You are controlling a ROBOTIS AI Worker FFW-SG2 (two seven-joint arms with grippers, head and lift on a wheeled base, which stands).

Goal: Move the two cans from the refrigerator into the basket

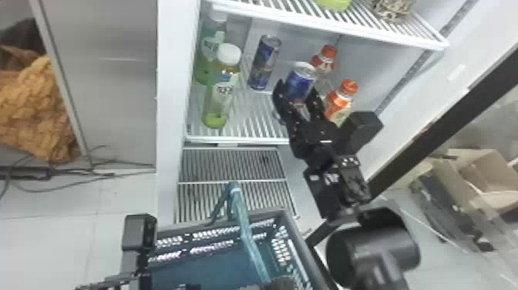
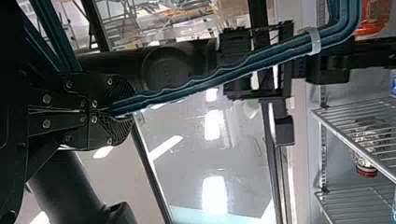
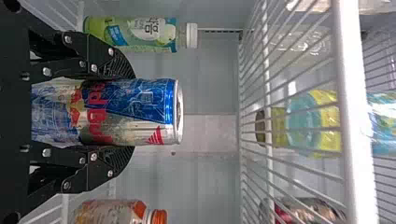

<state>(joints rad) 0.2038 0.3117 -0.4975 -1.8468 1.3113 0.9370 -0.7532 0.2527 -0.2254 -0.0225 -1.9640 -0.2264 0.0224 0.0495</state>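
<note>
Right pincer grips one can, upper centre, long axis upright; shelf contact unclear. Basket lies lower centre.

**Cans between bottles**

Two bottles stand along the shelf's left edge, two other bottles toward its right. Between: a can, then another can in the right gripper. The basket sits before the refrigerator.
</note>
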